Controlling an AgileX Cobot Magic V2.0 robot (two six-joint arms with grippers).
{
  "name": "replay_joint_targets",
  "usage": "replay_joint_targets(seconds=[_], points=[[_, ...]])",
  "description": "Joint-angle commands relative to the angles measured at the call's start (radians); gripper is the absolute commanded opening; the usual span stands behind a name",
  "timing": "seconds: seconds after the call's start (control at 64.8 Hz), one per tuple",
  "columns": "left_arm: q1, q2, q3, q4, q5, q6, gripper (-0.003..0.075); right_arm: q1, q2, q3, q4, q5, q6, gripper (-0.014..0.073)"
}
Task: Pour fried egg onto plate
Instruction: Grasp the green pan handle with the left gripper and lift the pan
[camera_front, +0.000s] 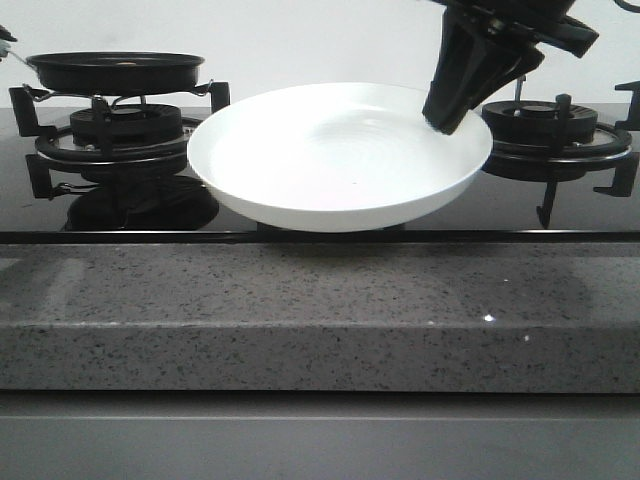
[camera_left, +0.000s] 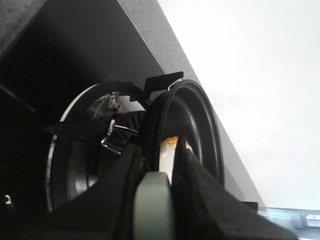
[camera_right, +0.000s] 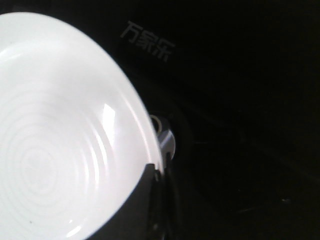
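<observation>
Gleaming round white plate (camera_front: 330, 160), ridged.

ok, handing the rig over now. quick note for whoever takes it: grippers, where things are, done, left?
Right gripper: shut on the far right rim of the plate, holding it raised and tilted above the glass hob, between the burners.
Left gripper: shut on the frying pan handle; pan sits on the left burner.
Fried egg: in the pan, only a sliver visible from the left wrist.
Done: plate and pan both gripped, plate up.
Left: bring the pan to the plate, tip the egg onto it.
</observation>
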Motion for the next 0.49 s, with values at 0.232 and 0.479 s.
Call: replay_joint_targets(seconds=[0.232,0.479], points=[[0.030,-0.074,-0.029,-0.245,0.263,0.089,-0.0019,-0.001,-0.048,-0.024,0.031,-0.029,-0.008,-0.0060],[-0.025,-0.137,-0.029,-0.237,0.295,0.137,-0.0019,-0.001,-0.048,-0.024,0.031,-0.029,-0.008,-0.0060]])
